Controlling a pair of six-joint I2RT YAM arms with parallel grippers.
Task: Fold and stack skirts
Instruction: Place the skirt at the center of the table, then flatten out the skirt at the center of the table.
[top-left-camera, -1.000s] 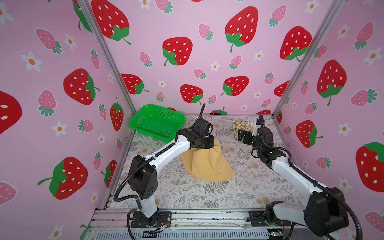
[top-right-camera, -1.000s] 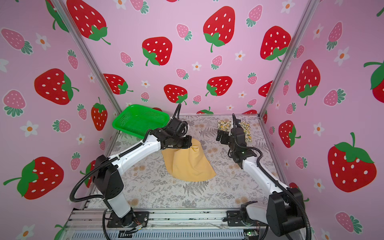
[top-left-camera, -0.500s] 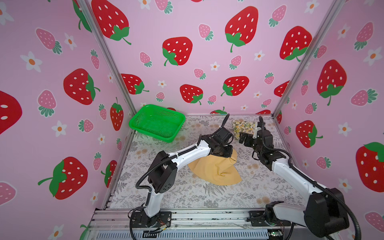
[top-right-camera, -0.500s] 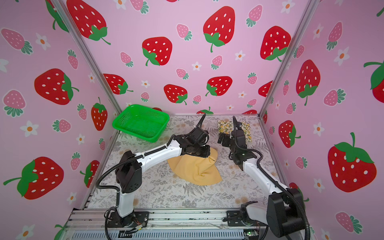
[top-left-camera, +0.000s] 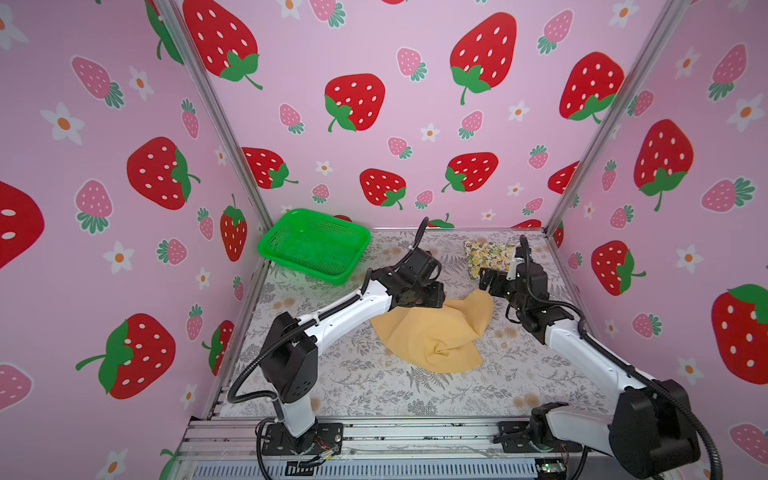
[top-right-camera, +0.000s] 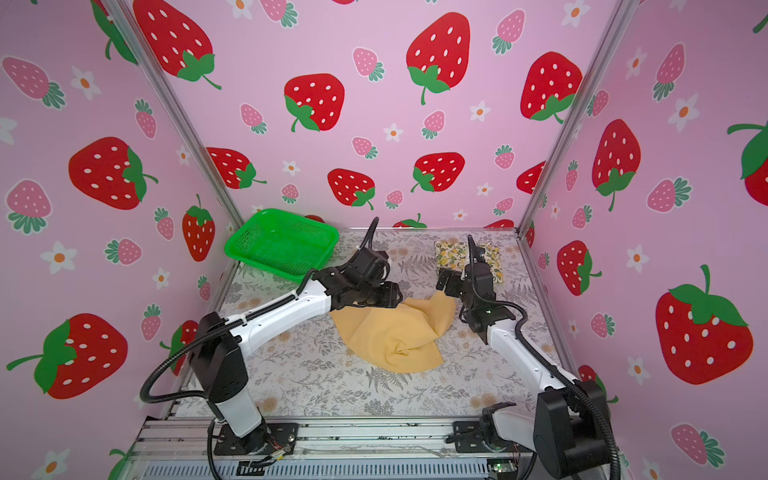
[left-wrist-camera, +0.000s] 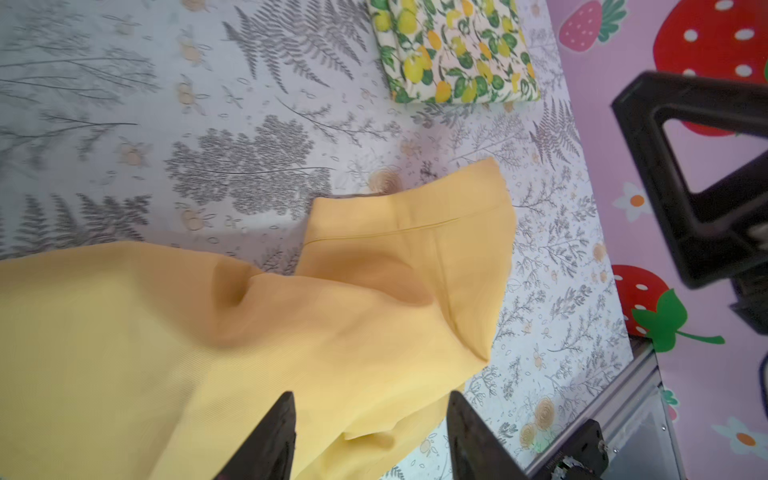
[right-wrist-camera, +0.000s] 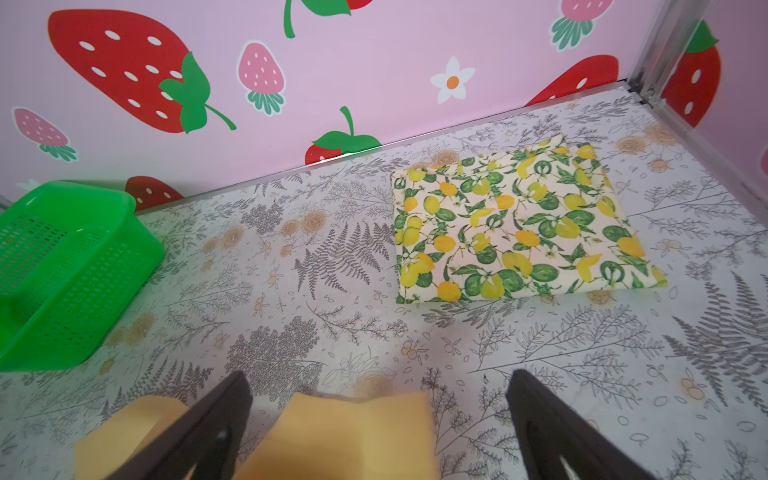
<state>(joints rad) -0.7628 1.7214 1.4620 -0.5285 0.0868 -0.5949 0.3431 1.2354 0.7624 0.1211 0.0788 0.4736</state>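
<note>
Scanning from the left, we find the green mesh basket (top-left-camera: 305, 266) in the far left corner of the fern-printed table (top-left-camera: 374, 395), standing flat, with nothing visible inside it. Next we come to the left gripper (top-left-camera: 426, 298), reaching in over the far edge of the mustard-tan skirt (top-left-camera: 432, 336); in the left wrist view its fingers (left-wrist-camera: 274, 436) stand apart with the cloth lying loose below them, so we read it as released and gripping nothing. We see the mustard-tan skirt in the middle of the table, rumpled and only partly folded: one flap with a stitched hem is turned over onto the rest, and a crease bunches near its front edge. Just right of that flap we meet the right gripper (top-left-camera: 488, 280), hovering well above the table with its jaws spread wide and empty; in the right wrist view a corner of the mustard cloth shows beneath the gap, and we cannot tell whether it touches the fingers. Furthest right, in the far right corner, we find the lemon-print skirt (top-left-camera: 488, 255), folded into a neat flat rectangle, lying apart from the mustard one and from both grippers.
</note>
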